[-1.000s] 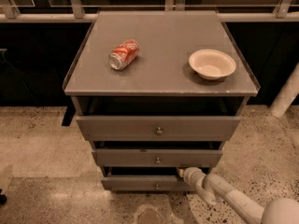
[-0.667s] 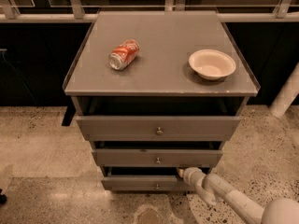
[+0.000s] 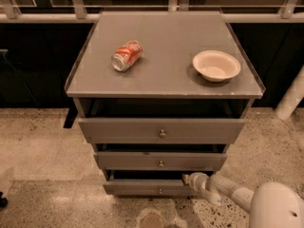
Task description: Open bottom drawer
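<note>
The grey cabinet has three drawers stacked in steps. The bottom drawer [image 3: 142,187] is the lowest and thinnest front, with a small round knob [image 3: 160,191] at its centre, and it stands pulled out a little, with a dark gap above it. My gripper [image 3: 186,178] is at the right end of that drawer's top edge, at the tip of the white arm [image 3: 228,191] that comes in from the lower right. The middle drawer [image 3: 160,161] and top drawer [image 3: 161,130] sit above.
On the cabinet top [image 3: 166,75] lie a tipped orange soda can [image 3: 127,56] at the left and a white bowl [image 3: 216,65] at the right. A white post [image 3: 290,99] stands to the right. Speckled floor [image 3: 38,146] surrounds the cabinet; railing and dark wall behind.
</note>
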